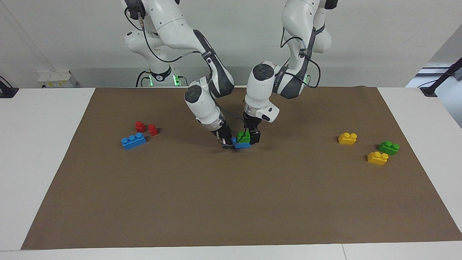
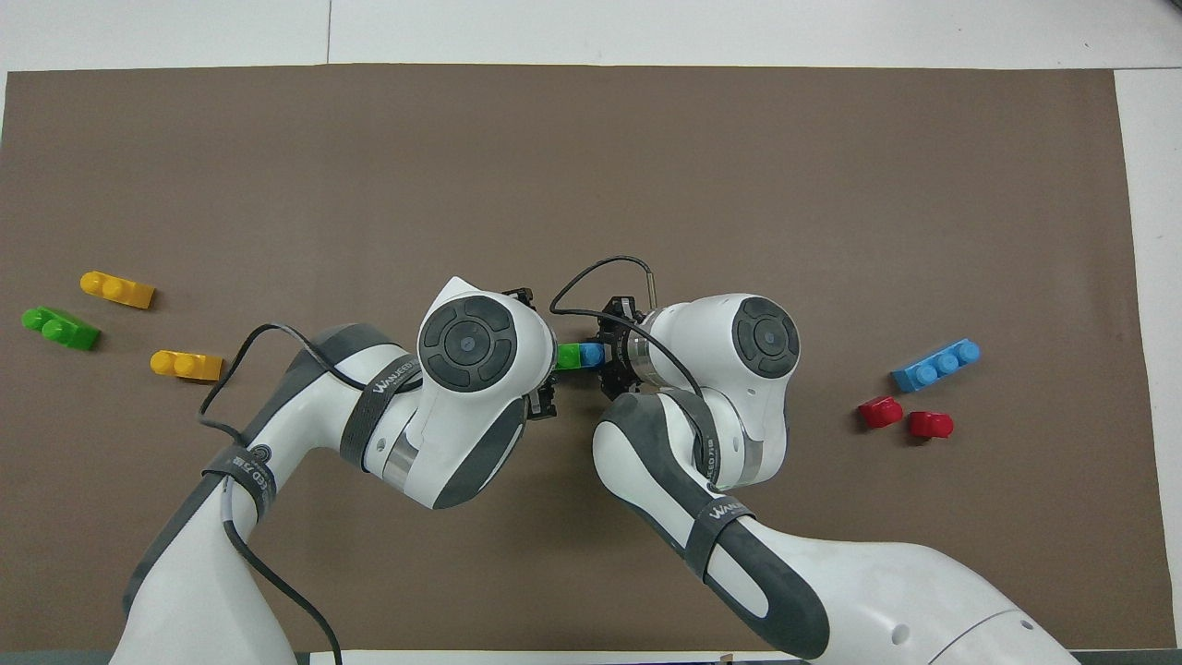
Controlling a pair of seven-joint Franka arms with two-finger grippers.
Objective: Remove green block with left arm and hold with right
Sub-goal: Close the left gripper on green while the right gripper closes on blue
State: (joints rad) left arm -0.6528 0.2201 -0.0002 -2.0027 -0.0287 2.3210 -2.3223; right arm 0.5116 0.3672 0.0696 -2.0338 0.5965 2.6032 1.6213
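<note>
A green block point(image 1: 243, 137) sits pressed onto a blue brick point(image 1: 243, 145) in the middle of the brown mat; the overhead view shows a sliver of the green block point(image 2: 567, 356) and the blue brick point(image 2: 591, 354) between the two wrists. My left gripper point(image 1: 249, 138) is open, with its fingers standing on either side of the green block. My right gripper point(image 1: 228, 143) is shut on the blue brick's end toward the right arm's side. A second green block point(image 1: 388, 147) lies loose at the left arm's end of the mat.
Two yellow bricks point(image 1: 347, 138) point(image 1: 377, 158) lie beside the loose green block. A blue three-stud brick point(image 1: 133, 141) and two small red pieces point(image 1: 140, 126) point(image 1: 153, 130) lie toward the right arm's end. The mat's edge point(image 1: 216, 245) runs along the front.
</note>
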